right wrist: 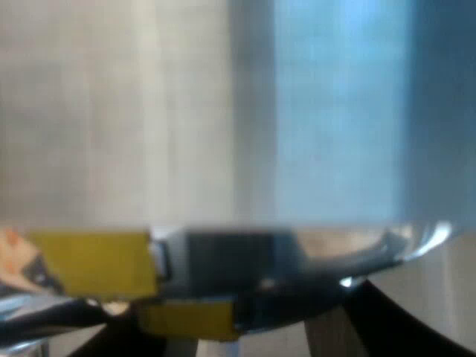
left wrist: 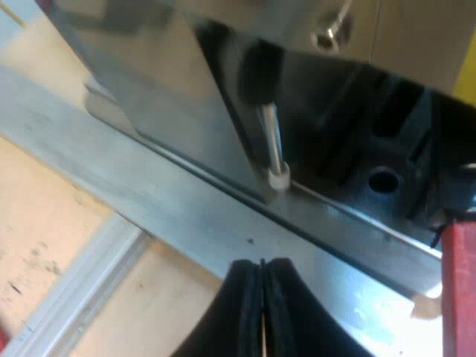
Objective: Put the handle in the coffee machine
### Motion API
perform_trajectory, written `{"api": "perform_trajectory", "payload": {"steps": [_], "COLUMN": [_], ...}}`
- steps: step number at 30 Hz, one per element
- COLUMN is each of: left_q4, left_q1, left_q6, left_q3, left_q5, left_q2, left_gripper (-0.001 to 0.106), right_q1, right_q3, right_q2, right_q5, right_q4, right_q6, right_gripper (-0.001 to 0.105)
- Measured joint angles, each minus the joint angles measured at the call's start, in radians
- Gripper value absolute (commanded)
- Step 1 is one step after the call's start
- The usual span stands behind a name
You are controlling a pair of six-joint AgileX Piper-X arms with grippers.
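Observation:
My left gripper [left wrist: 261, 297] is shut with nothing in it, low over the metal ledge at the foot of the espresso machine [left wrist: 171, 82]. Just beyond it the machine's thin metal steam wand [left wrist: 272, 141] hangs down and ends in a white tip [left wrist: 278, 177] at the ledge. A red piece [left wrist: 461, 290], which may be the holder's red handle end, shows at the machine's dark front opening. My right gripper [right wrist: 253, 335] is pressed close to a brushed metal wall [right wrist: 223, 111], with a shiny curved metal rim [right wrist: 312, 253] and yellow reflections just ahead of it.
A light wooden tabletop [left wrist: 44, 216] lies beside the machine, crossed by a pale metal strip [left wrist: 82, 297]. The machine's dark recess has a round hole [left wrist: 383, 180]. A metal knob [left wrist: 332, 28] sticks out higher up on the machine.

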Motion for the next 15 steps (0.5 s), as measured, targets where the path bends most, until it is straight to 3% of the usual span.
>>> {"api": "perform_trajectory", "payload": {"steps": [7,15], "left_q4": [-0.012,0.088], "left_q1": [-0.073,-0.073], "left_q6": [-0.078,-0.070], "left_q3": [0.000,0.000], "left_q5": [-0.080,-0.096], "left_q2": [0.043,0.051], "left_gripper": [0.000,0.000], "right_q1": [0.000,0.000], "right_q3": [0.000,0.000], "right_q2": [0.000,0.000], "right_q5": [0.000,0.000], "right_q4": [0.000,0.000], "right_q6": [0.000,-0.003], "right_gripper": [0.036,0.036]}}
